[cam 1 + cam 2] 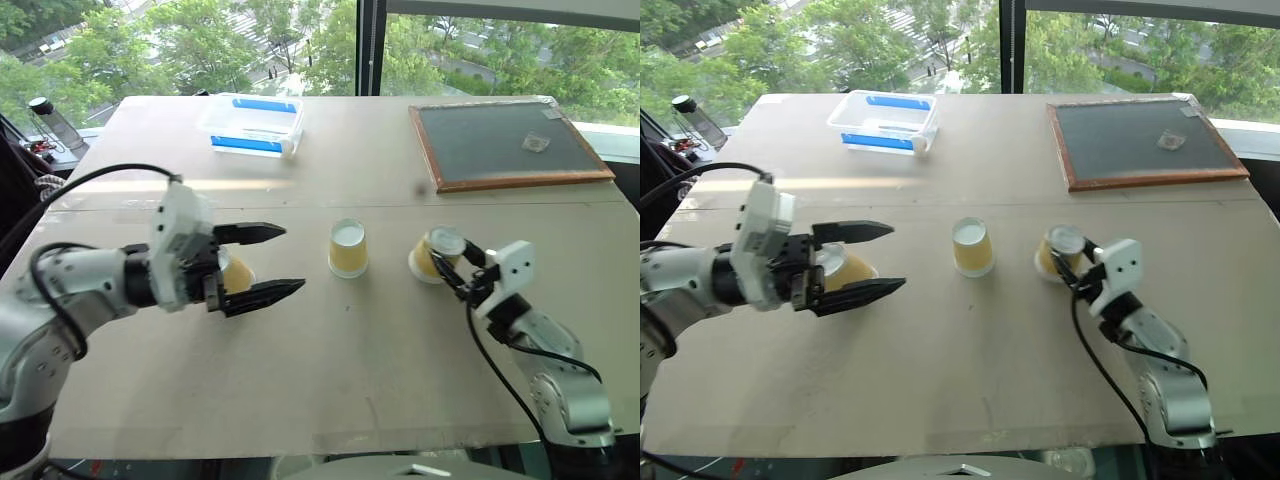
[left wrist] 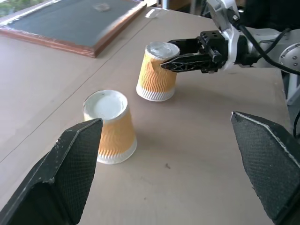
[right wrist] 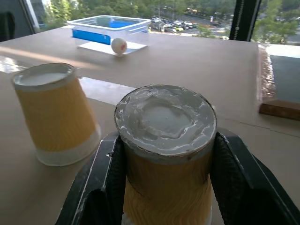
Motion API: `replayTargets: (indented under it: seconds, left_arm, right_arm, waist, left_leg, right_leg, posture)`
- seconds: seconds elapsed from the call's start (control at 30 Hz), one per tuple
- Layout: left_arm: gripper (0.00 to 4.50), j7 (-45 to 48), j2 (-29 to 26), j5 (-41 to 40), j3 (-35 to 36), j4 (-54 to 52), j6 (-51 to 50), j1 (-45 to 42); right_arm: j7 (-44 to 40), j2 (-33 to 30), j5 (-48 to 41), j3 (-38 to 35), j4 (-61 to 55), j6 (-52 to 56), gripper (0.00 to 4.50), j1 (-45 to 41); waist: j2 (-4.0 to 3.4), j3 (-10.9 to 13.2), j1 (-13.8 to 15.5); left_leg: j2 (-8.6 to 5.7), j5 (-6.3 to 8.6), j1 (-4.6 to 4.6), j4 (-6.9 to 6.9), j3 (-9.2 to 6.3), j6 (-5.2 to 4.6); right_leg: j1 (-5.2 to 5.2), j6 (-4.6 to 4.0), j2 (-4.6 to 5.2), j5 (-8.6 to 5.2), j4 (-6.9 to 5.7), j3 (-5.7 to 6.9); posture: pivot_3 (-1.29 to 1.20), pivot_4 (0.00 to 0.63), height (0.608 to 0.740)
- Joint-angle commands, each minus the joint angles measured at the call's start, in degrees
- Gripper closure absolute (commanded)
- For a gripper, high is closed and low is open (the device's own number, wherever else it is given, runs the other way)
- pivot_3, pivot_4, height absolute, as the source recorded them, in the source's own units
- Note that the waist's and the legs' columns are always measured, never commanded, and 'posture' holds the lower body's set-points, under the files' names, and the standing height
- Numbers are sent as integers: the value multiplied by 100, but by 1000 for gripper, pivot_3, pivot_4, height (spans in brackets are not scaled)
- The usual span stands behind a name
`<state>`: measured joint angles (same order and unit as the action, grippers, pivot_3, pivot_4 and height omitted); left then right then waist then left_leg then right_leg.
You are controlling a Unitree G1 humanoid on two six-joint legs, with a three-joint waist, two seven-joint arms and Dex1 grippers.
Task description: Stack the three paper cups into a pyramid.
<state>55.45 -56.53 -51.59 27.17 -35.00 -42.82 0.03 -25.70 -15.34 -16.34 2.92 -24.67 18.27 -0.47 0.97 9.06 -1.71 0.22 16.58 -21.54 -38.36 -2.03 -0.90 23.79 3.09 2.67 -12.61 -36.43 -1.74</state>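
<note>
Three paper cups stand upside down in a row on the table, yellow-tan with white bases up. The right cup (image 1: 433, 258) leans slightly, and my right gripper (image 1: 447, 263) is shut on it, one black finger on each side (image 3: 105, 173). The middle cup (image 1: 348, 248) stands free, a short way left of the held one. The left cup (image 1: 236, 274) is partly hidden behind my left gripper (image 1: 292, 259), which hovers open and level, pointing toward the middle cup with nothing between its fingers.
A clear plastic box with blue strips (image 1: 252, 122) sits at the back left, with a small ball (image 3: 118, 45) in it. A framed dark board (image 1: 505, 145) lies at the back right. A dark bottle (image 1: 52, 118) stands beyond the table's left edge.
</note>
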Motion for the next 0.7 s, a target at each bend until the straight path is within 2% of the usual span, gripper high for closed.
replayTargets:
  seconds: [0.03, 0.23, 0.7]
  left_arm:
    - [0, 76, -15, 100, 646, -176, 141, 374]
    - [0, 91, 41, 112, 1111, -287, 214, 900]
    - [0, -30, 73, 69, 1026, -345, 295, 908]
  right_arm:
    - [-151, 0, -54, 206, 57, 41, 2755, -195]
    - [-221, 0, -6, 377, 410, 60, 2755, -516]
    - [-104, 156, 207, 475, 725, -197, 2755, -712]
  waist:
    - [7, -4, 29]
    - [7, -3, 89]
    - [10, -5, 75]
  left_leg:
    - [0, 0, -1, 0, -1, 0]
    - [-1, 0, -4, 0, 2, 1]
    - [-5, -1, 1, 0, 2, 2]
  right_leg:
    - [0, 0, 1, 0, 1, 1]
    - [1, -16, 3, -9, 5, 3]
    - [0, -18, 1, -9, -2, 5]
  posture:
    - [0, 150, 740]
    - [0, 150, 740]
    - [0, 150, 740]
